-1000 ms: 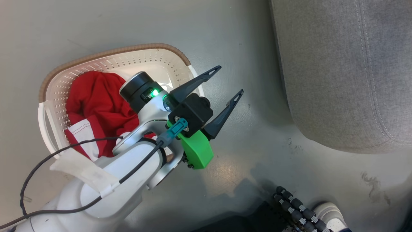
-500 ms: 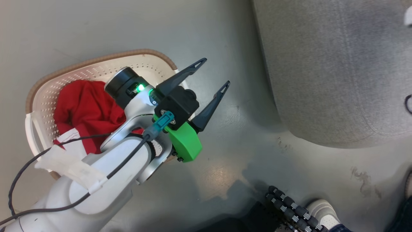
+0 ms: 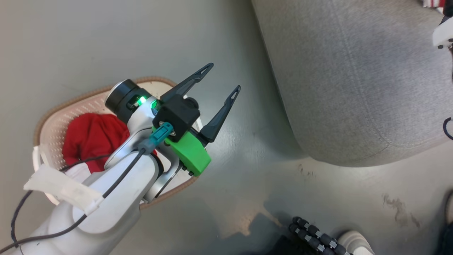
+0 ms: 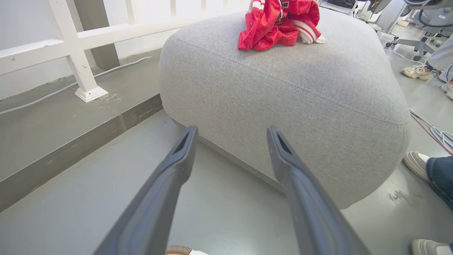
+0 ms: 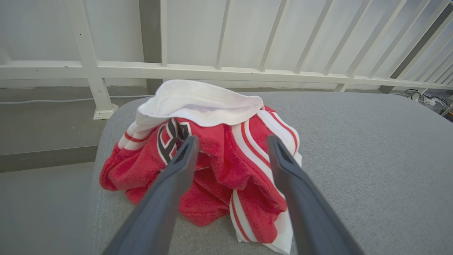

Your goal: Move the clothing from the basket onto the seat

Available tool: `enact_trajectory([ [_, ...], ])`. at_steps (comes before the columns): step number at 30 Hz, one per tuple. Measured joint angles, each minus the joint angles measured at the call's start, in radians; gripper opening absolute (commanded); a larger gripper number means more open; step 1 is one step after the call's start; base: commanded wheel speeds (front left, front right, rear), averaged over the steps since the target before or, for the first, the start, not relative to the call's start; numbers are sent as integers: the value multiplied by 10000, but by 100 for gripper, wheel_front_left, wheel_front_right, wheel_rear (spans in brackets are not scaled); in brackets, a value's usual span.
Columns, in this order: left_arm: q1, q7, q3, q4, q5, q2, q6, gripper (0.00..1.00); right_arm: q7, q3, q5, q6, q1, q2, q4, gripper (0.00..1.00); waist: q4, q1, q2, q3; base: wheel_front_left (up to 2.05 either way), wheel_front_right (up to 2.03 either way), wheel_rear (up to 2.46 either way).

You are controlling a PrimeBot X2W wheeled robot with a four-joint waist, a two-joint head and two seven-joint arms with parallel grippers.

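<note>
- The left hand (image 3: 225,75) hangs over the grey floor (image 3: 106,35) in the gap between the basket (image 3: 53,129) and the seat (image 3: 354,88), just past the basket's far right corner.
- Its two dark fingers are spread wide with nothing between them; in the left wrist view the left hand (image 4: 231,129) points at the rounded side of the seat (image 4: 283,92).
- The pale forearm behind it crosses over the basket and hides part of it; a bright green block (image 3: 189,152) sits on the wrist and a black cable (image 3: 116,180) runs along the arm.
- The basket stands on the floor, well apart from the seat.
- A red garment (image 3: 88,138) lies bunched inside the basket against its far wall, with a bit of white fabric at its lower edge.
- A second heap of red-and-white clothing (image 4: 276,24) already lies on top of the seat, near its far edge.
- The right hand (image 5: 232,138) hovers close over that heap (image 5: 219,166), fingers parted and gripping nothing; I cannot tell whether they touch the cloth.
- The heap shows white stripes, black-and-white lettering and a white inner lining turned up at the top, resting on the grey cushion (image 5: 371,148).
- A white railing (image 5: 212,69) runs behind the seat.
- A person's shoe (image 4: 416,164) and a blue trouser leg (image 4: 440,177) stand on the floor just beside the seat's corner.
</note>
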Motion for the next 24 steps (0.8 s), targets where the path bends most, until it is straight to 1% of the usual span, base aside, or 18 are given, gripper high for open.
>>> enact_trajectory([
  [6, 226, -581, 307, 339, -364, -161, 134, 100, 0, 38, -221, 40, 240, -35, -560, 100, 88, 0, 0, -644, 0, 0, 0],
  [7, 286, -685, 374, 395, -385, -188, 161, 100, 0, 59, -221, 94, 327, -12, -602, 100, 126, 0, 0, -752, 0, 0, 0],
  [11, 554, -1083, 640, 723, -560, -339, 261, 100, 0, 217, -295, 113, 709, 169, -851, 100, 342, 0, 0, -1186, 0, 0, 0],
  [15, 865, -1480, 997, 1076, -746, -389, 408, 100, 0, 334, -313, 198, 1054, 387, -1108, 100, 660, 0, 0, -1621, 0, 0, 0],
  [17, 1031, -1570, 1206, 1271, -988, -391, 474, 100, -2, 416, -378, 217, 1251, 464, -1243, 100, 847, 0, 0, -1842, 0, 0, 0],
  [24, 1699, -1791, 1954, 1735, -1273, -389, 692, 100, -2, 621, -424, 318, 1939, 779, -1653, 100, 1589, 0, 0, -2635, 0, 0, 0],
])
